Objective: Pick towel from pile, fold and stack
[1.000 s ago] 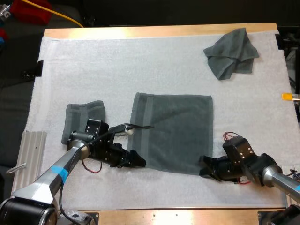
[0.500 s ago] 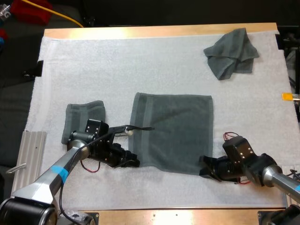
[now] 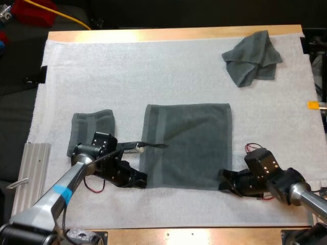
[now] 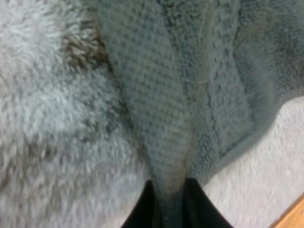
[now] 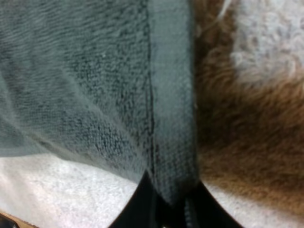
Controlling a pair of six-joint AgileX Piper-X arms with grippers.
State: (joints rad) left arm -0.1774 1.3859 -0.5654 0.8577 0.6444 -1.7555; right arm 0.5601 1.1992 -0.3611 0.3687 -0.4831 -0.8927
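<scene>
A dark grey-green towel lies spread flat in the middle of the white mat. My left gripper is shut on the towel's near left corner; the towel's woven band is pinched between my black fingers. My right gripper is shut on the near right corner, where the hem runs down between its fingers. A folded towel rests to the left of the spread one. A crumpled towel sits at the far right of the mat.
A ribbed metal block lies at the mat's left edge, near my left arm. The table's wooden edge runs along the far side, with bare mat between the towels.
My left gripper has closed on the towel's near left corner. The towel's near edge has drawn in slightly toward the table's near side; the right gripper keeps its hold.
</scene>
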